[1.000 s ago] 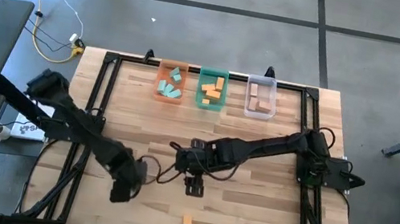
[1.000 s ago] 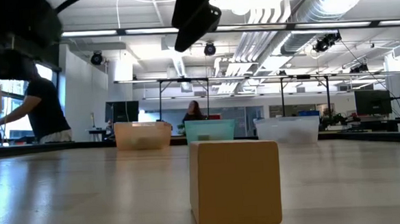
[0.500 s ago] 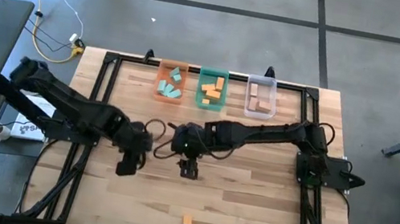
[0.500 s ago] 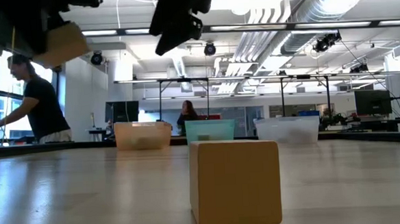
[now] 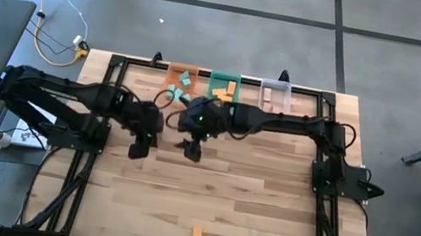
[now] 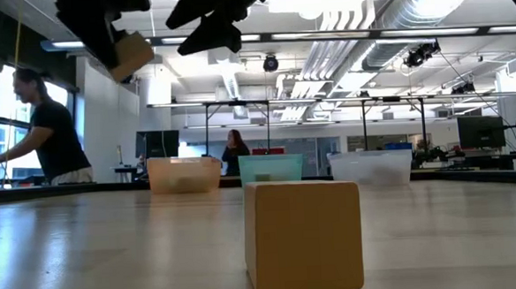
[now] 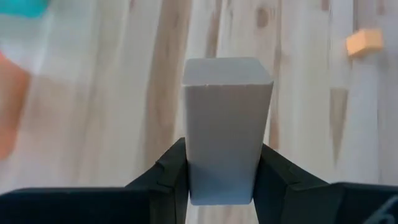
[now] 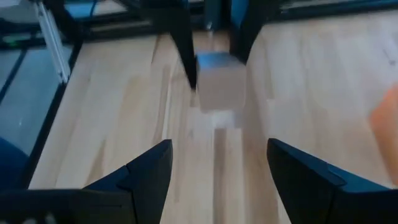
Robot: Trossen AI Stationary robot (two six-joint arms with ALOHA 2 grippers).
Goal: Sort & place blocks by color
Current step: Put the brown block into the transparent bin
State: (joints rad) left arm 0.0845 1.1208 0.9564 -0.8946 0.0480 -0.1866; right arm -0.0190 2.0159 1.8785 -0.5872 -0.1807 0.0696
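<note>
The left tool (image 7: 221,180) is clamped on a tan block (image 7: 226,124), mid-frame in the high view. The right tool (image 8: 214,168) beside it is spread wide and holds nothing.

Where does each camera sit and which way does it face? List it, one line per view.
High: above the table, straight down; both arms show, left gripper, right gripper.
Low: table height, level toward the trays; both arms enter from above.
Left wrist: past its own fingers, shut on a tan block.
Right wrist: past its own open fingers, toward the left gripper.
Shared: both wrist views and the low view show that tan block.
</note>
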